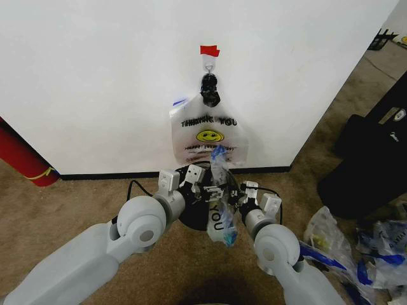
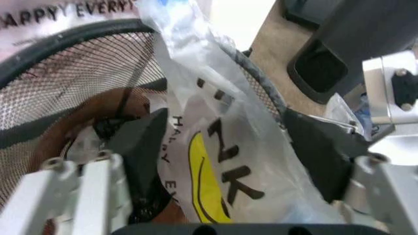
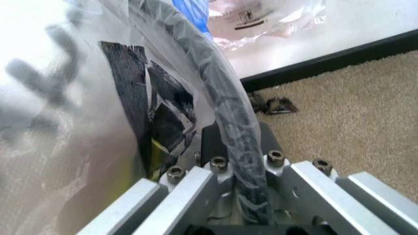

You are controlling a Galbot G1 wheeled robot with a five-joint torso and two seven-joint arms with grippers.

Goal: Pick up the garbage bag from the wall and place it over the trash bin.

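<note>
You see the garbage bag (image 1: pixel 222 213) bunched upright over the trash bin (image 1: pixel 194 219) by the wall (image 1: pixel 95 82), seemingly draped across its rim

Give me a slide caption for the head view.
The right claw holds a garbage bag over the trash bin.

Floor: brown carpet (image 1: pixel 76 203), meeting the white wall's black baseboard (image 1: pixel 95 175); trash bin (image 1: pixel 194 219) standing at centre; loose plastic bags (image 1: pixel 356 244) lying at 4 o'clock; red cylinder (image 1: pixel 22 159) standing at 9 o'clock.
</note>
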